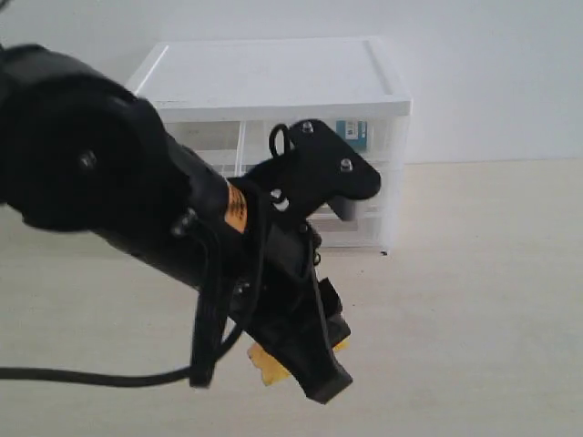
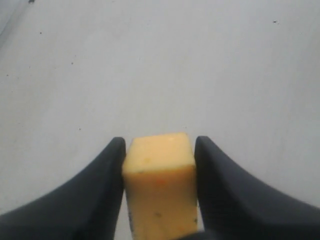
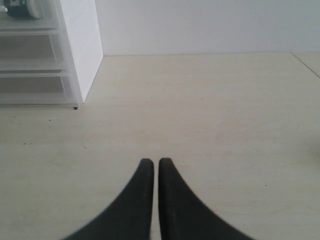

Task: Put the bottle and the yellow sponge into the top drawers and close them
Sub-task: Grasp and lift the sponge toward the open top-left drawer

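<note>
None of the print here is readable. The bottle (image 1: 352, 133), seen through the upper right front of the drawer unit (image 1: 273, 82), has a teal-blue and white label, its lettering too small to read. An orange sticker (image 1: 237, 211) on the left arm (image 1: 109, 182), in front of the unit, bears illegible dark marks.

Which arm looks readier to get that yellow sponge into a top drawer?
Left, probably: the left gripper is shut on the yellow sponge, pressing it from both sides. The right gripper is shut, holding nothing, over the table.
</note>
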Controlling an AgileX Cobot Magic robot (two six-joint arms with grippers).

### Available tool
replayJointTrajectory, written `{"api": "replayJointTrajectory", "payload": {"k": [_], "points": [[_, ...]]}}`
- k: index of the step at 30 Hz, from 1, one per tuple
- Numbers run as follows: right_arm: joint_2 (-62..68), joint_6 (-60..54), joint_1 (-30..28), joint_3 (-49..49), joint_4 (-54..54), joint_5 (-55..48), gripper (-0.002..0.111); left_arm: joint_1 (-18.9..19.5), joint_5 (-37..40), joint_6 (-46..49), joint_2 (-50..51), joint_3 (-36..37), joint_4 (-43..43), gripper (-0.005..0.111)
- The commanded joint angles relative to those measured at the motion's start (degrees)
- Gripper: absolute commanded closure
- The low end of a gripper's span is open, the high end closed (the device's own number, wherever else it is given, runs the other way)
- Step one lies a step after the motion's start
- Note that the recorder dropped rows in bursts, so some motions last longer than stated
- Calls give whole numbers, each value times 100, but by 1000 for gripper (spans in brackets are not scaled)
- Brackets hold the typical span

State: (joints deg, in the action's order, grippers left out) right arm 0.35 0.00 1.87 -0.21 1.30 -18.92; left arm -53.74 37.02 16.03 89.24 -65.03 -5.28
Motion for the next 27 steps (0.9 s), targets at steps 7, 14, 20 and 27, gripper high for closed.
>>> {"api": "replayJointTrajectory", "payload": {"k": [7, 14, 20, 27], "points": [[-35, 0, -16, 21, -11, 53, 107, 796, 1314, 1502, -629, -883, -750, 102], [-35, 0, -16, 21, -11, 53, 107, 1302, 1617, 2276, -758, -1269, -823, 102], [-35, 0, -16, 21, -11, 53, 107, 1938, 1696, 3119, -758, -1454, -1082, 102], [-35, 0, -16, 21, -11, 53, 107, 2608, 1884, 5261, -733, -1522, -1453, 102]]}}
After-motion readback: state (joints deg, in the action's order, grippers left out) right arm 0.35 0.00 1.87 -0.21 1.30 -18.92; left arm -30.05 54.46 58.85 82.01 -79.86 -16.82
